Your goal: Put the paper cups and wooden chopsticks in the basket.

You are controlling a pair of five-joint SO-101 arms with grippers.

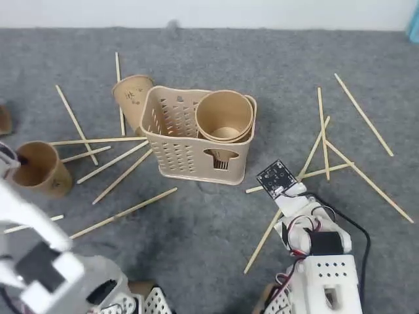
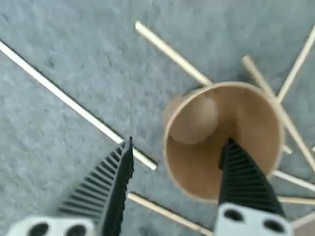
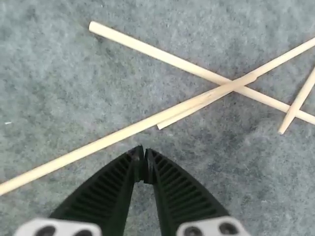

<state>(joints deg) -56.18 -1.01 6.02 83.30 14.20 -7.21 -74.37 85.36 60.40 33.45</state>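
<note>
While paper cups (image 1: 224, 118) nest in the basket (image 1: 171, 140), left end effector (image 2: 178, 142) gapes, right end effector (image 3: 144, 151) closed.

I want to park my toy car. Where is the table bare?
Bare: in front of the basket, between the long chopstick and the right arm; also behind the basket. Crowded: crossed chopsticks to its right, sticks and a cup to its left.
</note>
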